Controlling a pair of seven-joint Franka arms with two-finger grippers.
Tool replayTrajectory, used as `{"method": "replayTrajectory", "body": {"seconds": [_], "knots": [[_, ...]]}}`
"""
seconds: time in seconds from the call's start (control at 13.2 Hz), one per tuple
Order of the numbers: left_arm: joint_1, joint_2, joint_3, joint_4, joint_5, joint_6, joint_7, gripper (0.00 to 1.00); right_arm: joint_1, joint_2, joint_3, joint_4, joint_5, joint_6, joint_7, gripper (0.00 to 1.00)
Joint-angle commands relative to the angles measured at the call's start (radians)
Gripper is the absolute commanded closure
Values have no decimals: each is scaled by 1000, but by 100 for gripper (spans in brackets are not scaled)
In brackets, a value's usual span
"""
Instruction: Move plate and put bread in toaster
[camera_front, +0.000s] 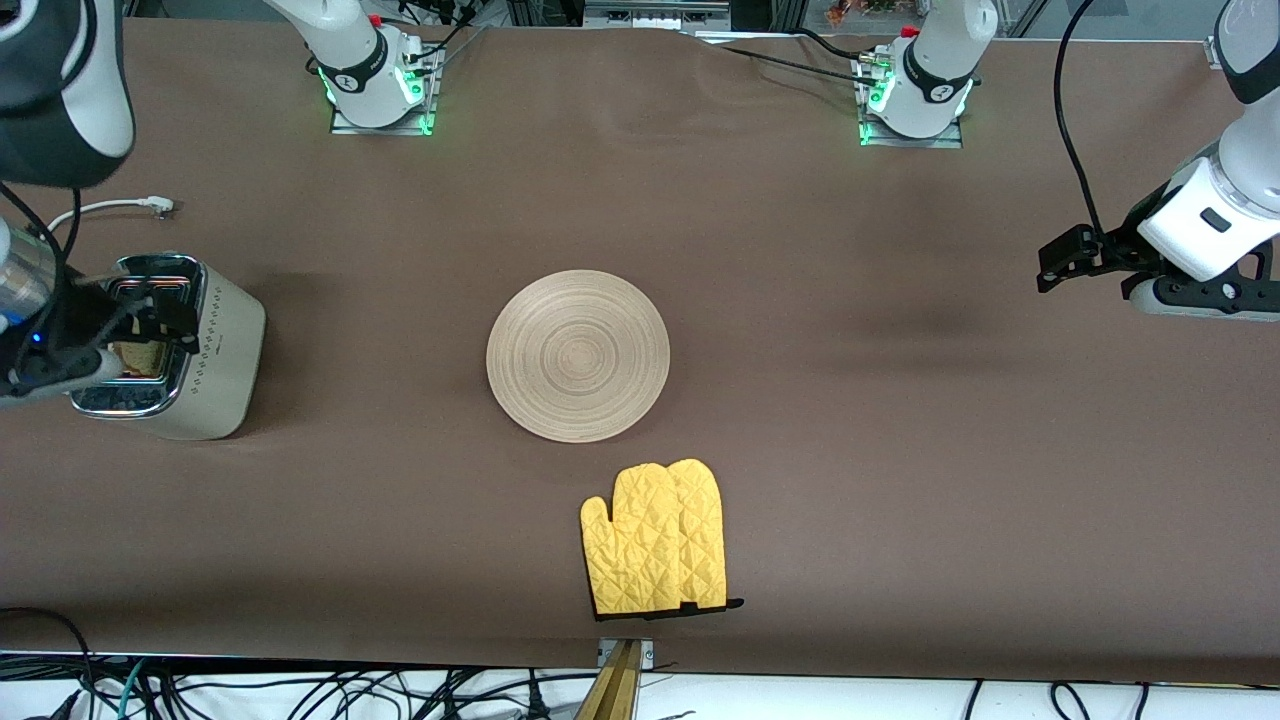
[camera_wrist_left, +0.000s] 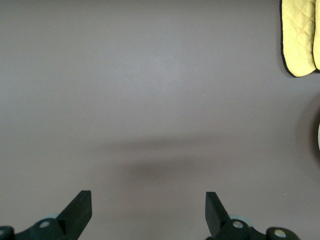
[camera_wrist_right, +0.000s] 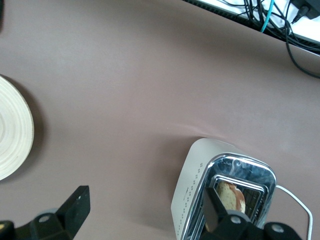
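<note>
The toaster (camera_front: 215, 350) stands at the right arm's end of the table, chrome top up. The bread (camera_front: 140, 357) sits down in one slot, its top edge showing; it also shows in the right wrist view (camera_wrist_right: 231, 195). My right gripper (camera_front: 160, 312) hangs high over the toaster (camera_wrist_right: 197, 185), open and empty (camera_wrist_right: 145, 212): one finger over the chrome top, the other over the table beside it. The plate (camera_front: 578, 355) lies empty at the table's middle, its rim in the right wrist view (camera_wrist_right: 10, 135). My left gripper (camera_front: 1062, 262) waits open over bare table (camera_wrist_left: 148, 212) at the left arm's end.
A yellow oven mitt (camera_front: 655, 540) lies nearer to the front camera than the plate and also shows in the left wrist view (camera_wrist_left: 299, 35). The toaster's white cord (camera_front: 120, 207) trails on the table toward the robots' bases.
</note>
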Motion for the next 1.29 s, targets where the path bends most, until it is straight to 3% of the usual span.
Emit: {"method": "replayTrajectory", "body": {"seconds": [0.0, 0.23, 0.38, 1.21], "knots": [[0, 5, -3, 17, -6, -14, 2, 0, -85, -123, 88, -131, -15, 43, 6, 0], [0, 5, -3, 17, -6, -14, 2, 0, -111, -158, 100, -188, -14, 72, 44, 0], [0, 5, -3, 17, -6, -14, 2, 0, -131, -161, 100, -189, -14, 62, 188, 0], [1, 5, -3, 17, -6, -14, 2, 0, -127, -135, 100, -177, -18, 48, 189, 0]]}}
